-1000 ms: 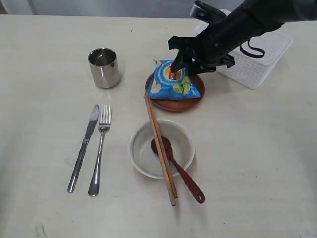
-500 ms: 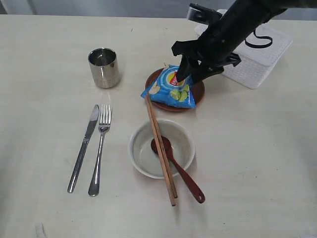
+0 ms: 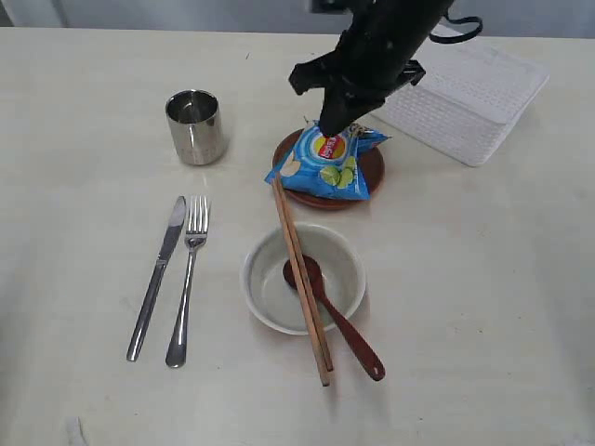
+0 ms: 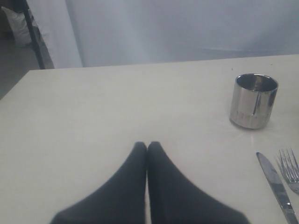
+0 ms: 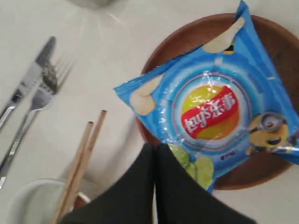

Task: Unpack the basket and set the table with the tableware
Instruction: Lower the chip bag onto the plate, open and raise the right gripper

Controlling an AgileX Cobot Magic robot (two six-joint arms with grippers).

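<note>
Blue chip bag lay across the brown plate's middle; the right gripper, lifted off it, had closed empty. The basket sat at the tabletop's far right corner; left gripper stayed closed.

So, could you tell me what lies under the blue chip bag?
The round brown plate: its rim shows beside the chip bag. The plate's middle is covered, so anything else there is hidden.

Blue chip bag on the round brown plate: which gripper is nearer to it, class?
Right. The right gripper hangs shut just over the blue chip bag; the left gripper sits shut far off, past the steel cup.
</note>
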